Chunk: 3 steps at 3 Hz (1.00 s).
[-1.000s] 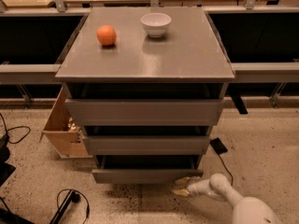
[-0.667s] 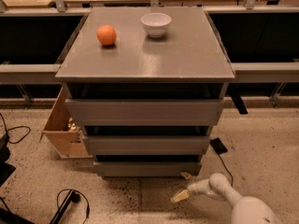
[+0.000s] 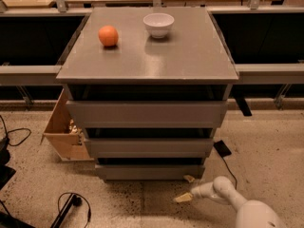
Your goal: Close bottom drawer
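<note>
The grey cabinet (image 3: 147, 56) has three drawers. The bottom drawer (image 3: 149, 171) shows a dark gap above its flat grey front strip, sitting close in under the middle drawer front (image 3: 148, 147). My gripper (image 3: 185, 189) is low over the floor, just in front of and below the bottom drawer's right end, not touching it. Its tan fingertips (image 3: 182, 198) are spread apart and hold nothing. The white arm (image 3: 223, 189) reaches in from the lower right.
An orange (image 3: 108, 35) and a white bowl (image 3: 158, 23) stand on the cabinet top. A wooden box (image 3: 64, 127) leans at the cabinet's left. Cables (image 3: 71, 208) lie on the speckled floor at left, and a black cable with plug (image 3: 222, 148) at right.
The bottom drawer front has moved back in toward the cabinet. My gripper has hardly moved.
</note>
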{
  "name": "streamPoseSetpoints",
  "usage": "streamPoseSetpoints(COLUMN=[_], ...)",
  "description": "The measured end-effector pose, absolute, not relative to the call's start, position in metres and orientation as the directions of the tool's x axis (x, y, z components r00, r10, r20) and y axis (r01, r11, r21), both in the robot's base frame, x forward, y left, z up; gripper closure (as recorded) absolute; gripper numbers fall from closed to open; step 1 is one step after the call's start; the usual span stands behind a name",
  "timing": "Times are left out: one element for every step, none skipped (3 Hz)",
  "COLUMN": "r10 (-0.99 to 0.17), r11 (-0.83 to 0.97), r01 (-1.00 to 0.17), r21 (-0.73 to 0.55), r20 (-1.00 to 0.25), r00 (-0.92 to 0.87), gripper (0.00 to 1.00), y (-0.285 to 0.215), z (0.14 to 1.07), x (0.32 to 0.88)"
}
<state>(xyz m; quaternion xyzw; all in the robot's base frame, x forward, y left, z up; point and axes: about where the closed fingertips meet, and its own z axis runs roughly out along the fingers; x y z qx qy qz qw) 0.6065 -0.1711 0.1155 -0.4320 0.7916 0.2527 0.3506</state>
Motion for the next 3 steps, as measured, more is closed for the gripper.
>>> streamPoseSetpoints(r10=[-0.505,-0.491,-0.468], r11=[0.495,0.486,0.475], r01=[-0.863,-0.87,-0.877], r21=[0.099,0.088,0.078], r20=[-0.775,-0.796,-0.822], r00=[-0.378,-0.354,-0.326], gripper=[0.41,0.64,0.87], y=[-0.168,-0.162,-0.144], z=[0.115,0.118,0.119], x=[0.607,0.625,0.66])
